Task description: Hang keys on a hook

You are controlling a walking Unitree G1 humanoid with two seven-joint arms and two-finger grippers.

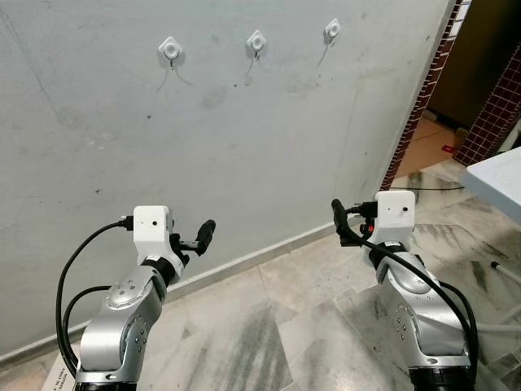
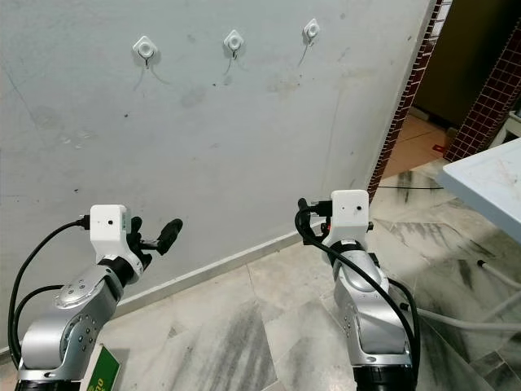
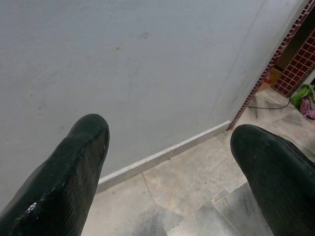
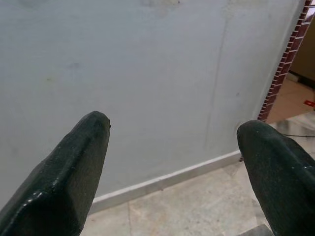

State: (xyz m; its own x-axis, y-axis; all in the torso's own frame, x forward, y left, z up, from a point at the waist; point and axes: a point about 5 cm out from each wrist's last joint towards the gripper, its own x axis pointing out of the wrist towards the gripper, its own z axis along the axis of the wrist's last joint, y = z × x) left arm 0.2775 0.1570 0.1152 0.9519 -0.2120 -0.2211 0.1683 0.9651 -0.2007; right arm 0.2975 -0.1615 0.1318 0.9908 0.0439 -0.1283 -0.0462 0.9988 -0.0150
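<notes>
three white hooks (image 1: 256, 41) sit in a row high on the grey wall (image 1: 244, 147) — no keys hang on them, and i can't tell where the keys are

left gripper (image 3: 170, 142) is raised toward the wall, fingers spread and empty; right gripper (image 4: 172, 142) likewise, spread with nothing between

a green and white box stands on the marble floor (image 1: 269, 326) by the left arm — its writing is too small to read

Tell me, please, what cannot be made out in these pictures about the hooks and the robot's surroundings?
- Hooks: too small in the eye views to tell their shape.
- White table: cut off by the right edge of the eye views.
- Green and pink things: cut off at the left wrist view's edge, unidentifiable.
- Green and white box: cut off by the bottom edge, unreadable.
</notes>
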